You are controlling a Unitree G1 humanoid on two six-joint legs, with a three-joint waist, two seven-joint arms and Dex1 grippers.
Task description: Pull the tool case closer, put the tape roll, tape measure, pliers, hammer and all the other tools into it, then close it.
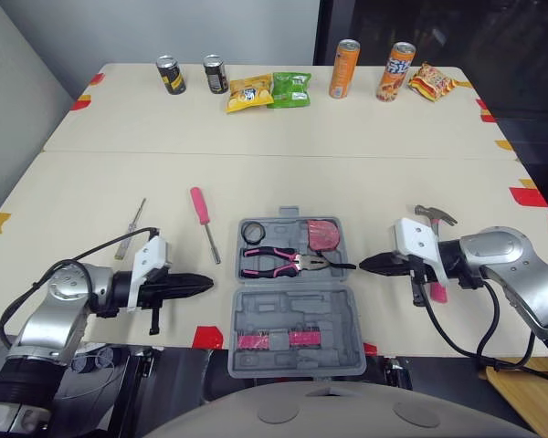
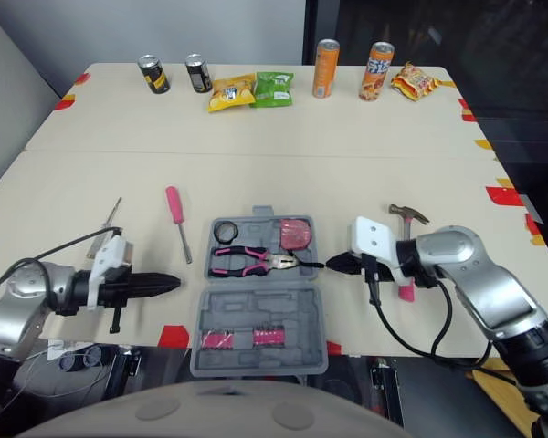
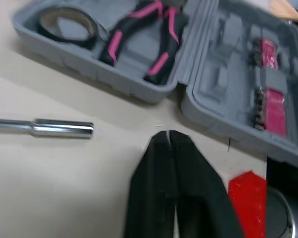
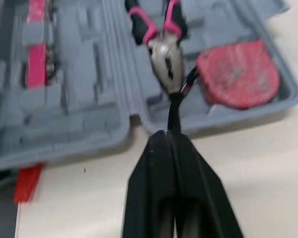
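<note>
Left gripper [image 1: 208,285] fingers pressed together beside the open grey plastic tool case [image 1: 297,315]. Right gripper [image 1: 363,265] fingers likewise, perhaps nipping a thin black strap [image 4: 175,111].

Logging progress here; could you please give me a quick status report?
Left gripper, right gripper shut. Tool case open; pliers, tape roll inside. Hammer, pink screwdriver on table.

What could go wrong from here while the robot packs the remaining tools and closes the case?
The tool case seems to overhang the table's near edge, so a push might tip it. A black cord sticks out over its rim and may jam the lid. The hammer lies behind the right pincer, awkward to reach.
</note>
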